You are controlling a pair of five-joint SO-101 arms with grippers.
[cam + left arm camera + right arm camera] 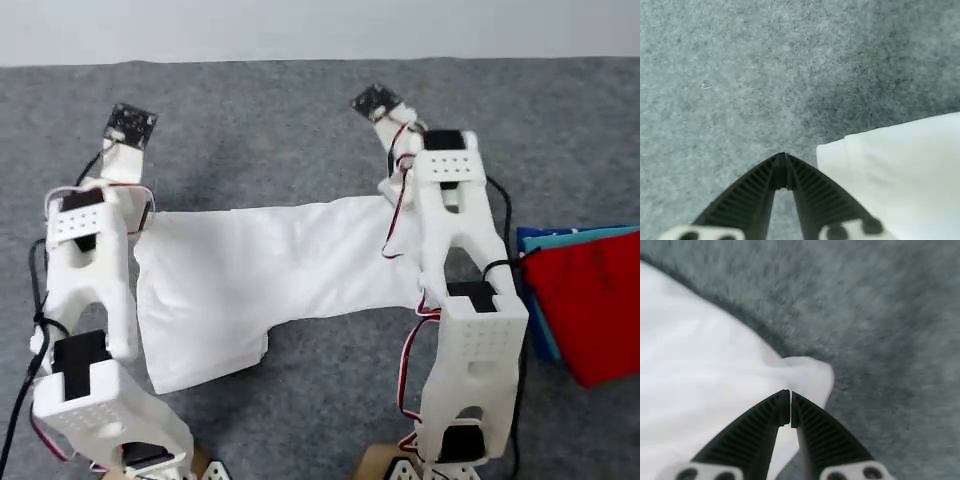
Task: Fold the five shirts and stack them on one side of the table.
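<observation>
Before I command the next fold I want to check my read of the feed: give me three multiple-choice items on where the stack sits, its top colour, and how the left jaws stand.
1. Where is the folded stack?
A) at the table's right edge
B) between the arms
C) at the left edge

2. What colour is the stack's top shirt?
A) white
B) red
C) green

3. How do the left jaws stand?
A) wide open
B) half open around cloth
C) shut, holding nothing

Key:
1 A, it lies at the far right of the high view.
2 B, the red shirt covers the blue ones.
3 C, the tips meet over the grey table, beside the white shirt.
</observation>
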